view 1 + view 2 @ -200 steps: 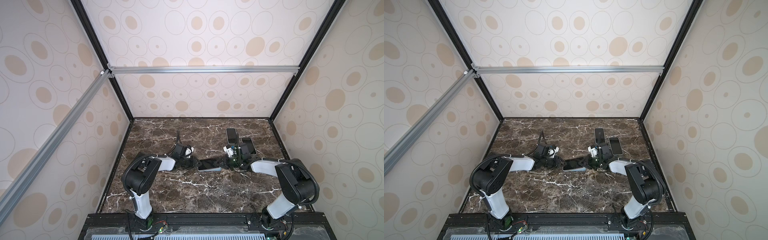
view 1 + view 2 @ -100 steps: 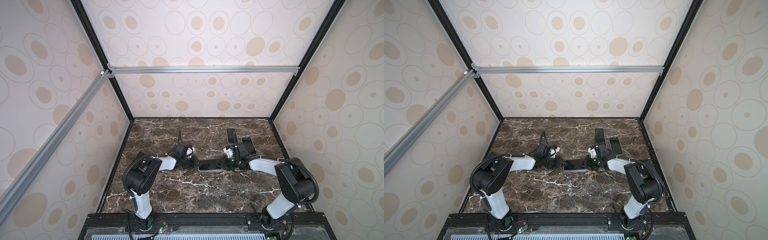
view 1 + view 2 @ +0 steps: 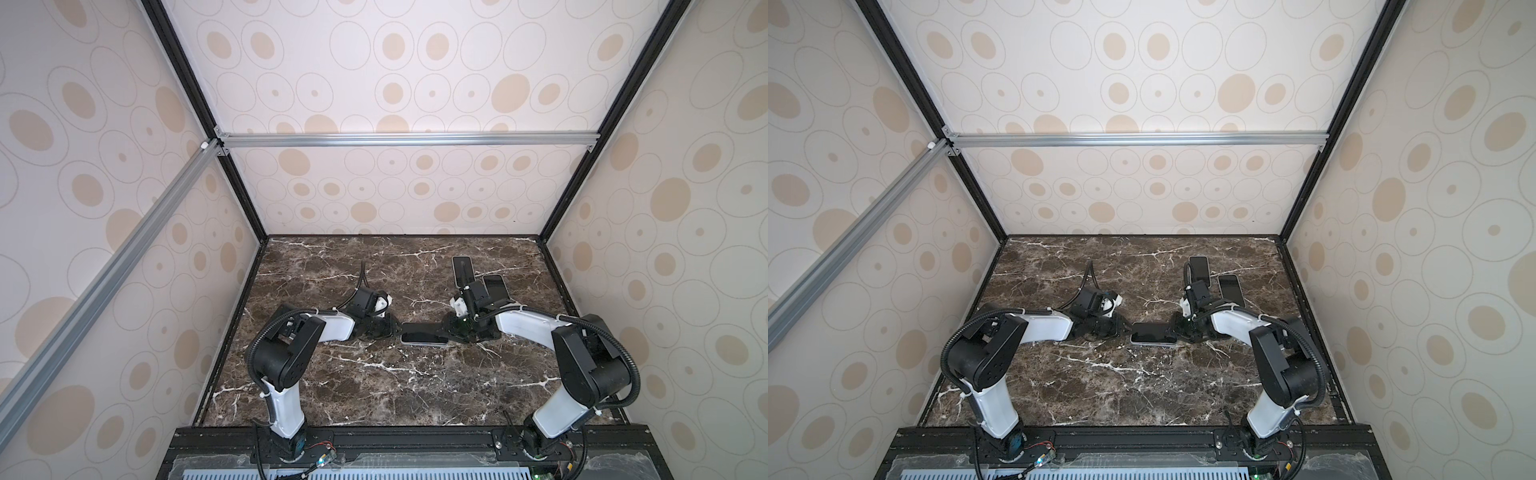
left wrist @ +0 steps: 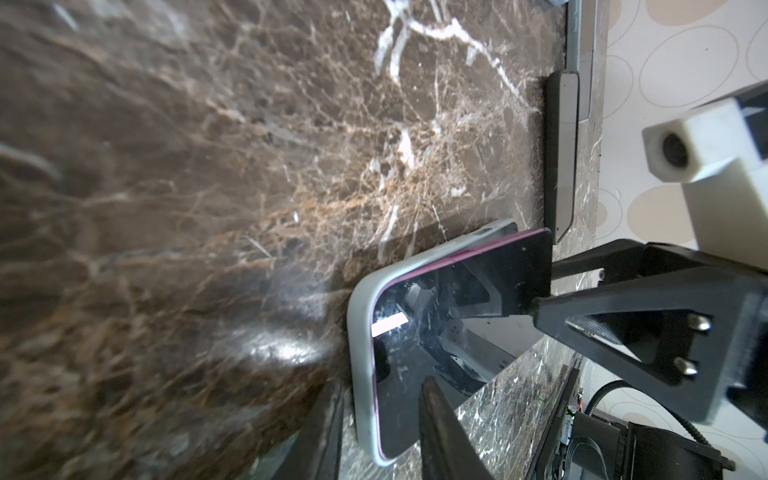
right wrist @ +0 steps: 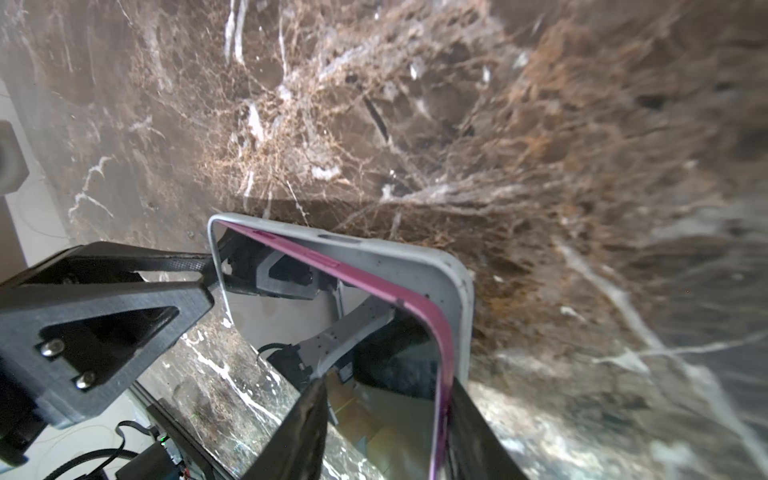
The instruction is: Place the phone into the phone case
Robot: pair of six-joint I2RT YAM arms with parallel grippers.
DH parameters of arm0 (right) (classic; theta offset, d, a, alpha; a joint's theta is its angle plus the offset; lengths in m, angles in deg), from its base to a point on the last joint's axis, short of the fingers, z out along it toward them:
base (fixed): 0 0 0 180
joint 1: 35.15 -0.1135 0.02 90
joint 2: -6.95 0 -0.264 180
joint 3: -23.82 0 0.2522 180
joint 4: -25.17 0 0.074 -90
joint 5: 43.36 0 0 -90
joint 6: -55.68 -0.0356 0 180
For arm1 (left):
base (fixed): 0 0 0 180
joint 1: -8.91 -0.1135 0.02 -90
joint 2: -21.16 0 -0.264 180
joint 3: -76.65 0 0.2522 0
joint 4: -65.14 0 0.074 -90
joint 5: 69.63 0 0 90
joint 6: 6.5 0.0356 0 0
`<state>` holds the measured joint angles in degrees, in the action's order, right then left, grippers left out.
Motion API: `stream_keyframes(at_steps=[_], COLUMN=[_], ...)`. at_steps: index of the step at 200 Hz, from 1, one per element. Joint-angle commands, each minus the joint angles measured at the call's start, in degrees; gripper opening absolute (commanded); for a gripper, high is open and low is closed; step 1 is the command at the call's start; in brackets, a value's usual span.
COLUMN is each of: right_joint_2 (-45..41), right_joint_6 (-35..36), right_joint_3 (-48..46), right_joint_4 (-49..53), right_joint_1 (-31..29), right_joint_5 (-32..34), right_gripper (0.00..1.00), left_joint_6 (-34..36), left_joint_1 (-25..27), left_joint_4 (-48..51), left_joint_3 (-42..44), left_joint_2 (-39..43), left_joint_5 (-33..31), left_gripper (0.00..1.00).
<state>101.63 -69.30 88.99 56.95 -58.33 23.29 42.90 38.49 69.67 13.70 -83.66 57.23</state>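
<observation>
The phone point(image 3: 424, 334) point(image 3: 1152, 332), black glass with a magenta edge, lies screen up in the pale grey phone case point(image 3: 424, 343) point(image 3: 1152, 344) at mid table. In the right wrist view the phone point(image 5: 270, 320) has one long magenta edge standing above the case point(image 5: 415, 266) wall. My left gripper point(image 3: 397, 330) point(image 4: 380, 384) straddles the left corner of the case point(image 4: 359, 332). It is open, with a thin gap beside one finger. My right gripper point(image 3: 446, 330) point(image 5: 388, 382) is open around the opposite end.
Two dark phone-sized slabs point(image 3: 462, 270) point(image 3: 496, 286) lie at the back right, just behind the right wrist. One slab point(image 4: 561, 158) also shows in the left wrist view. Patterned walls close the marble table point(image 3: 374, 382) on three sides.
The right gripper's jaws have parted from shut to open at the phone's right end. The left jaws have narrowed slightly. Phone and case stay at mid table.
</observation>
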Motion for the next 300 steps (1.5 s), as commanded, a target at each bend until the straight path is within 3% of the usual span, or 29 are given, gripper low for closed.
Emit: stream_keyframes(at_steps=[1,69,114,143,300], right_joint_2=[-2.08,-4.16,-2.56,-1.34,4.53], right_joint_6=[2.36,4.31,3.99,3.94,3.73], right_joint_3=[1.91,1.91,1.13,1.03,-0.11], right_joint_4=[6.17,9.52,8.36,7.66,4.26], right_joint_1=[-0.36,-0.34,-0.30,-0.29,-3.12], right_joint_5=[3.25,6.47,5.97,4.84,6.06], right_gripper=[0.49,0.51,0.43,0.29,0.14], left_joint_6=[1.84,2.05,1.75,1.64,-0.45], left_joint_1=[0.26,0.23,0.30,0.30,0.67], left_joint_4=[2.03,2.20,2.05,1.92,-0.61], left_joint_3=[-1.74,-1.66,-1.44,-1.45,-0.82], left_joint_2=[-0.09,0.48,0.66,0.76,-0.77], left_joint_5=[-0.82,-0.91,-0.56,-0.31,3.83], left_gripper=[0.32,0.30,0.29,0.28,0.22])
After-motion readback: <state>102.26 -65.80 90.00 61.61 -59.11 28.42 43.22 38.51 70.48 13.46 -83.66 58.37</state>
